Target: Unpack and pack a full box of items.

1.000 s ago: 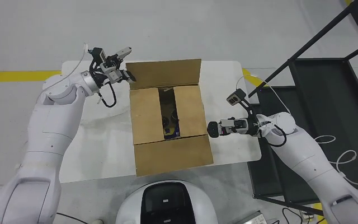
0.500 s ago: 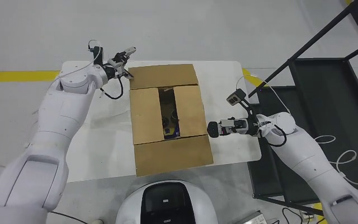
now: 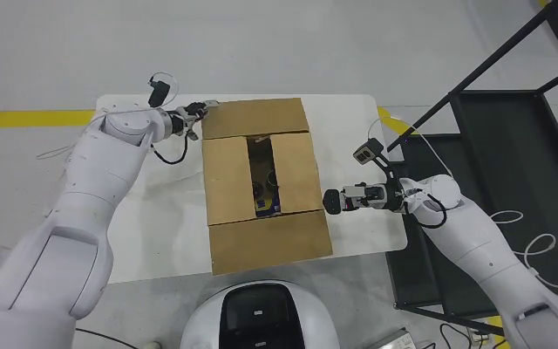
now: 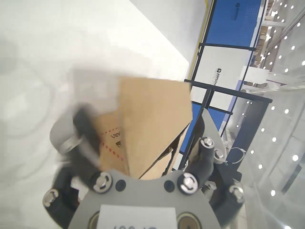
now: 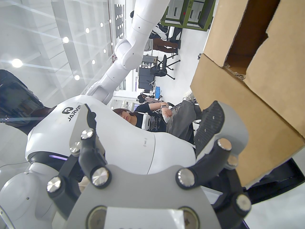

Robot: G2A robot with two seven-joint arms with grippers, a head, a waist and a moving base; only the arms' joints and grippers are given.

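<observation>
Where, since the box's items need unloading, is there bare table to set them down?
Widest bare patch: table left of the box, out to the table's edge. The right strip is narrow and holds the right claw. The box's far left corner is crowded by the left claw.

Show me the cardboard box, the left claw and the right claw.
cardboard box [image 3: 270,242]: top view, on its near flap.
left claw [image 3: 206,107]: top view, between its fingertips, at the box's far corner.
right claw [image 3: 332,201]: top view, between its fingertips.
</observation>
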